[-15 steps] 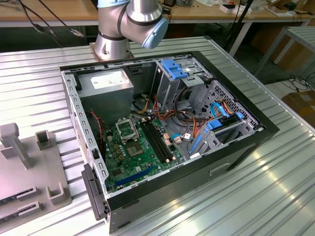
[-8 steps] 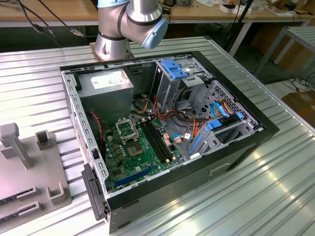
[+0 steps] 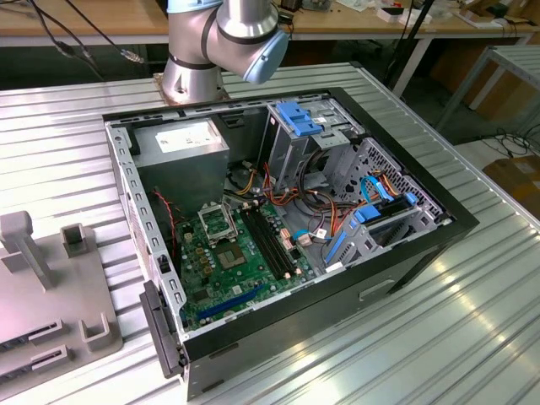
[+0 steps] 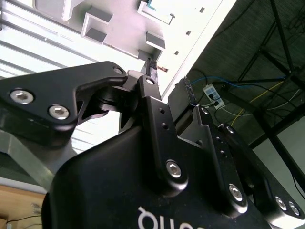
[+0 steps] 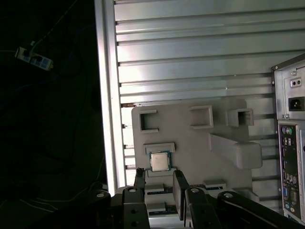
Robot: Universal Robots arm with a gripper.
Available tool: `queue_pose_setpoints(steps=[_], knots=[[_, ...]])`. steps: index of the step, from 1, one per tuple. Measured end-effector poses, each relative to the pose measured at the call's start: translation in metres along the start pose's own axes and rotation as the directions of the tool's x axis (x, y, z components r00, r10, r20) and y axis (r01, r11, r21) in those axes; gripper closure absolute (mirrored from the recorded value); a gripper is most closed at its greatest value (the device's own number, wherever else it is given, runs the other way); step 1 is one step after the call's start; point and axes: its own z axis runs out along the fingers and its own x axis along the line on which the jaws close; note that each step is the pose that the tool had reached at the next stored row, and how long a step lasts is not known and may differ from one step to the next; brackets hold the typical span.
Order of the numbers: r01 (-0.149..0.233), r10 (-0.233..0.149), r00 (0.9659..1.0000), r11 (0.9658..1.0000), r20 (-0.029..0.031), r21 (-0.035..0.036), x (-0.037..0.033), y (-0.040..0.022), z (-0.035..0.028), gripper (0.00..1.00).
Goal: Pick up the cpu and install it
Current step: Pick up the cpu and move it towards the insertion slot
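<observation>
The cpu (image 5: 159, 161), a small silver-grey square with a thin greenish rim, lies flat in a shallow pocket of the grey fixture plate (image 5: 190, 143). My gripper (image 5: 158, 182) hovers above the plate with its two black fingers (image 5: 139, 179) apart, open and holding nothing; the cpu sits just beyond the fingertips, in line with the gap. In the second wrist view the gripper (image 4: 167, 81) shows from close up, with the same plate (image 4: 119, 19) behind it. The open computer case (image 3: 405, 245) holds the green motherboard (image 3: 211, 270) with its square metal socket frame (image 3: 215, 221).
The fixture plate (image 3: 51, 287) has raised grey blocks and posts around the pocket. The case's rear panel (image 5: 290, 143) stands beside the plate. The ribbed metal table (image 3: 472, 337) ends at an edge (image 5: 107, 95) close to the plate. Cables, drive cages and a power supply (image 3: 181, 139) crowd the case.
</observation>
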Motion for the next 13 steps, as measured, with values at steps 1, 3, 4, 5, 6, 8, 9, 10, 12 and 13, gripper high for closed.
queue_pose_setpoints(steps=[1, 3, 4, 5, 6, 8, 9, 10, 12, 13], knots=[[0.000, 0.000, 1.0000, 1.0000, -0.0001, 0.0001, 0.0000, 0.0000, 0.0000, 0.63], [0.000, 0.000, 1.0000, 1.0000, 0.0000, 0.0000, 0.0000, 0.0000, 0.0000, 0.63], [0.000, 0.000, 1.0000, 1.0000, 0.0000, 0.0000, 0.0000, 0.0000, 0.0000, 0.63], [0.000, 0.000, 1.0000, 1.0000, 0.0000, 0.0000, 0.0000, 0.0000, 0.0000, 0.63], [0.000, 0.000, 1.0000, 1.0000, 0.0000, 0.0001, 0.0000, 0.0000, 0.0000, 0.63], [0.002, -0.002, 1.0000, 1.0000, 0.0002, 0.0003, -0.0001, -0.0012, 0.0009, 0.63], [0.006, -0.006, 1.0000, 1.0000, -0.0001, 0.0005, -0.0002, -0.0027, 0.0015, 0.63], [0.012, -0.012, 0.9999, 0.9999, -0.0003, 0.0007, -0.0004, -0.0035, 0.0021, 0.63], [0.037, -0.037, 0.9993, 0.9993, -0.0015, 0.0016, -0.0003, -0.0045, 0.0043, 0.63], [0.049, -0.049, 0.9988, 0.9988, -0.0020, 0.0020, -0.0004, -0.0046, 0.0051, 0.63]])
